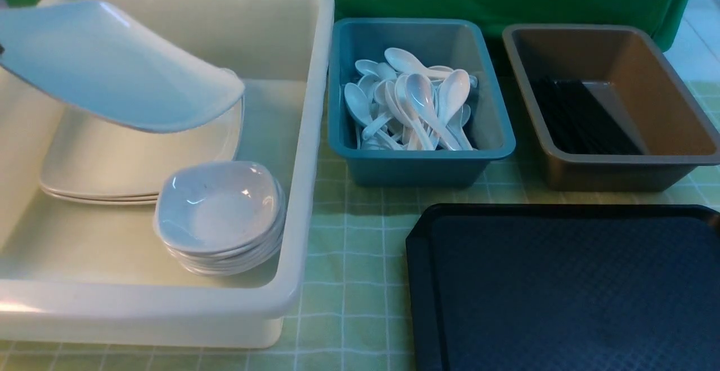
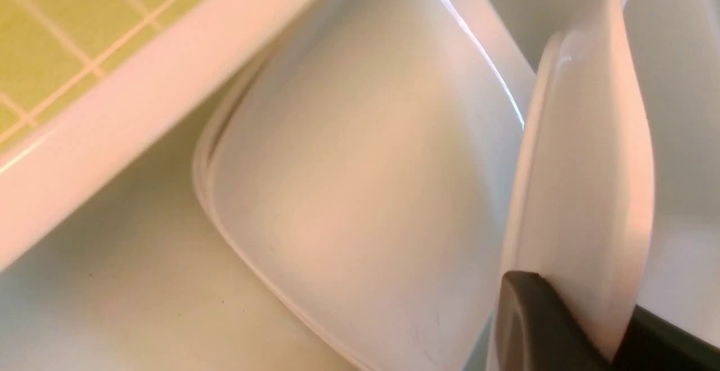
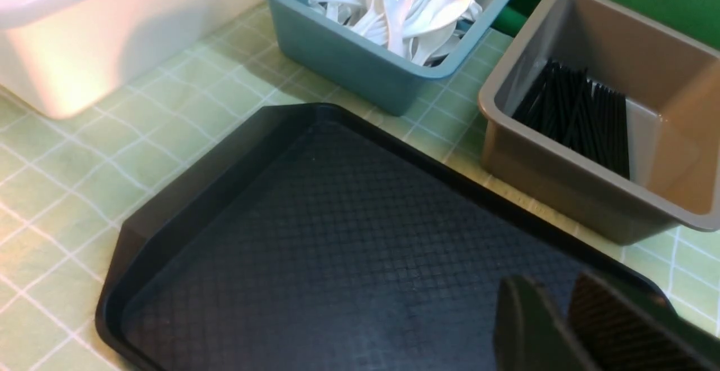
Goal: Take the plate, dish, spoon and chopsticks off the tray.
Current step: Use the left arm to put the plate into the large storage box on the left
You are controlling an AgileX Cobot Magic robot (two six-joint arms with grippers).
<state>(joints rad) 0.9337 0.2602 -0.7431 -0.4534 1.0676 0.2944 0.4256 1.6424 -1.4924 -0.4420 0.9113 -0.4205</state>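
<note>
You have 3 tubs in a row on the table (image 1: 360,281). In the left tub (image 1: 312,135), a plate stack (image 1: 112,174) lies at the back and a dish stack (image 1: 219,213) touches it in front, to its right. 1 plate (image 1: 112,62) hangs tilted above the plate stack. The middle tub (image 1: 416,168) holds spoons (image 1: 410,107), the right tub (image 1: 607,174) chopsticks (image 1: 579,118). The tray (image 1: 562,292) lies before these 2.

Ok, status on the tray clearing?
Left claw shut on plate, tilted over plate stack in white tub. Right claw empty, parted, above tray. Tray shows bare; nothing blocking.
</note>
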